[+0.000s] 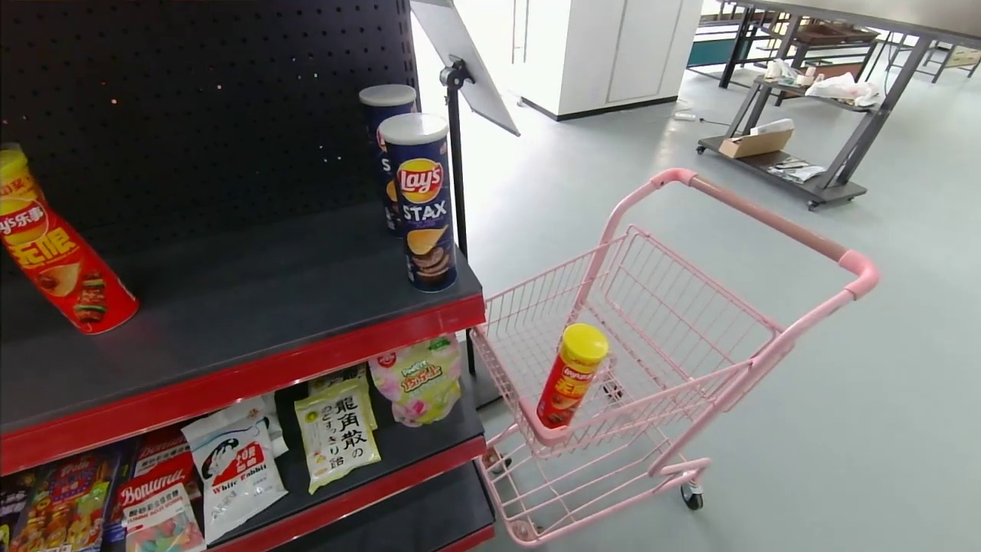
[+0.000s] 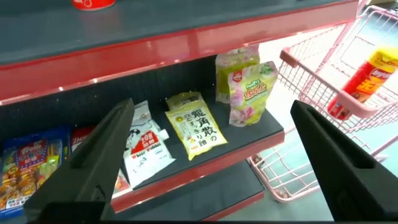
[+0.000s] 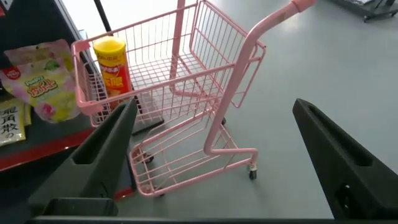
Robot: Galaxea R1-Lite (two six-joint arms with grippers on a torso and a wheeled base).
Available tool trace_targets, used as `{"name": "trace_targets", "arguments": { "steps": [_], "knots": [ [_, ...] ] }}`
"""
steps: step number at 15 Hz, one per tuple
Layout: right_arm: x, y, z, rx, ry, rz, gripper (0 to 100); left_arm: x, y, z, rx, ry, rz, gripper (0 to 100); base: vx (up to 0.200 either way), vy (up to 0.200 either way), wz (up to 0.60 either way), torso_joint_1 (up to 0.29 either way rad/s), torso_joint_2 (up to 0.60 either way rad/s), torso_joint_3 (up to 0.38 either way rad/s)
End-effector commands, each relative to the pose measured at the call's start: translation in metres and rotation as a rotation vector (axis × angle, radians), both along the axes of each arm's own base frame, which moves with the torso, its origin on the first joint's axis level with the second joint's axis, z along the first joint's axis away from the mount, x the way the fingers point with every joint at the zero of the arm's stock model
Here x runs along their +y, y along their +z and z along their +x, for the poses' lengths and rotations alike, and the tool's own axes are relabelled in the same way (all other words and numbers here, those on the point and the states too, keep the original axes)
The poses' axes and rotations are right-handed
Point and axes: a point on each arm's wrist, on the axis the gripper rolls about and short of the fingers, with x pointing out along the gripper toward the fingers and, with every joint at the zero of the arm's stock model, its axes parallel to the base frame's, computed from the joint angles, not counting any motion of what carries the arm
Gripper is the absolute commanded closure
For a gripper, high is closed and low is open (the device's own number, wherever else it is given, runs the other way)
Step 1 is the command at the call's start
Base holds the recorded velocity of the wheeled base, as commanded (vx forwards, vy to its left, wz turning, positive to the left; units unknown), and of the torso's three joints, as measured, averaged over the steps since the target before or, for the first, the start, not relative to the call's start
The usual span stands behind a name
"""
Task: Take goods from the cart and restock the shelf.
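- Step in hand, as judged: pick from the cart [image 1: 770, 222]; no grasp has been started yet.
- One red can [image 1: 571, 376] with a yellow lid is seen standing in the cart basket, at the corner beside the shelf [image 1: 253, 291].
- Left hand [image 2: 211, 109]: released, fingers spread wide, nothing held; it is pointed at the snack bags [image 2: 196, 124] on the lower shelf.
- Right hand [image 3: 214, 104]: released, fingers spread wide, nothing held; it is pointed at the cart.
- Top shelf: two blue cans [image 1: 421, 203] at the right end, another red can [image 1: 54, 253] at the left, bare board between.
- Next move: the right hand is judged better placed. It has to be brought over the wire rim, closed round the can body, and lifted clear before the swing to the bare board.
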Motion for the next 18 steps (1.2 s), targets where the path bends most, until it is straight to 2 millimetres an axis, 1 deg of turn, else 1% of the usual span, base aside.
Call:
{"name": "trace_targets", "arguments": {
  "steps": [1, 6, 12, 14, 18],
  "knots": [
    [0.0, 0.0, 0.0, 0.0, 0.0, 0.001, 0, 0.0, 0.0, 0.0001, 0.001, 0.0, 0.0, 0, 0.0, 0.0, 0.0, -0.134, 0.38, 0.207],
    [0.0, 0.0, 0.0, 0.0, -0.002, 0.001, 0, 0.0, 0.0, 0.0001, 0.001, 0.0, 0.0, 0, 0.0, 0.0, 0.0, -0.146, 0.4, 0.25],
    [0.0, 0.0, 0.0, 0.0, -0.002, 0.0, 0, 0.0001, 0.0, 0.0001, 0.001, 0.005, 0.001, 0, 0.0, 0.0, 0.0, -0.181, 0.54, 0.359],
    [0.0, 0.0005, -0.0001, -0.002, -0.002, 0.0, 0, 0.0007, 0.0, 0.0001, 0.001, 0.033, 0.001, 0, 0.0, 0.0, 0.0, -0.144, 0.52, 0.366],
    [0.0, 0.0, 0.0, 0.0, 0.0, -0.002, 0, 0.0007, 0.0, 0.0001, 0.001, 0.033, 0.001, 0, 0.0, 0.0, 0.0, -0.115, 0.47, 0.344]
  ]
}}
